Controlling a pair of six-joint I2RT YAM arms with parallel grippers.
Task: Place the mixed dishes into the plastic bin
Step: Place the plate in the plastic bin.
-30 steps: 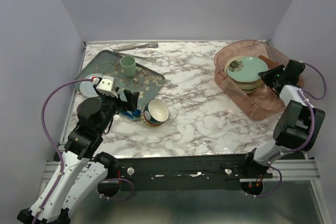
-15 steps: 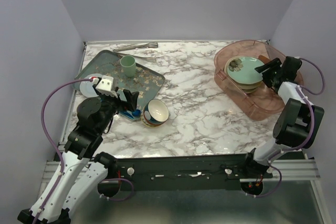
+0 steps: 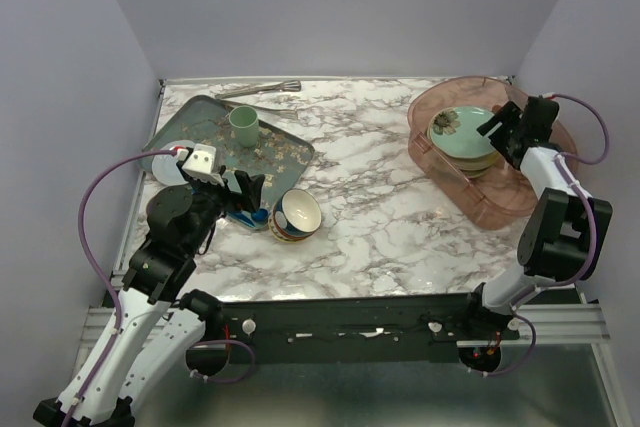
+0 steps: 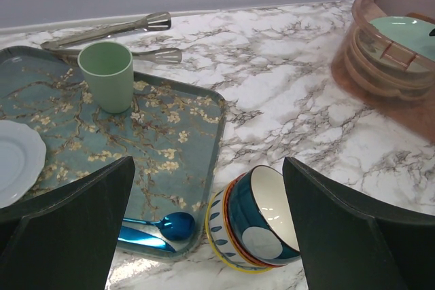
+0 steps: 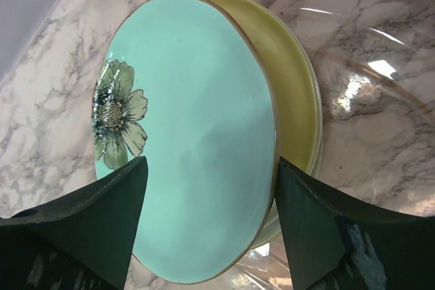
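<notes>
Top external view shows your right tool [image 3: 500, 127] spread wide over the plastic bin [image 3: 478, 209], pinching nothing — the mint green plate [image 3: 462, 127] with its flower lies on top of the stack inside, a yellow plate [image 5: 289, 66] directly beneath. Your left tool [image 3: 246, 191] hangs fully spread near the patterned bowl [image 3: 295, 214], which lies tipped on its side on the marble surface [image 3: 380, 207] — just beside a blue spoon [image 4: 163, 225] and the near corner of the floral tray [image 3: 280, 152].
</notes>
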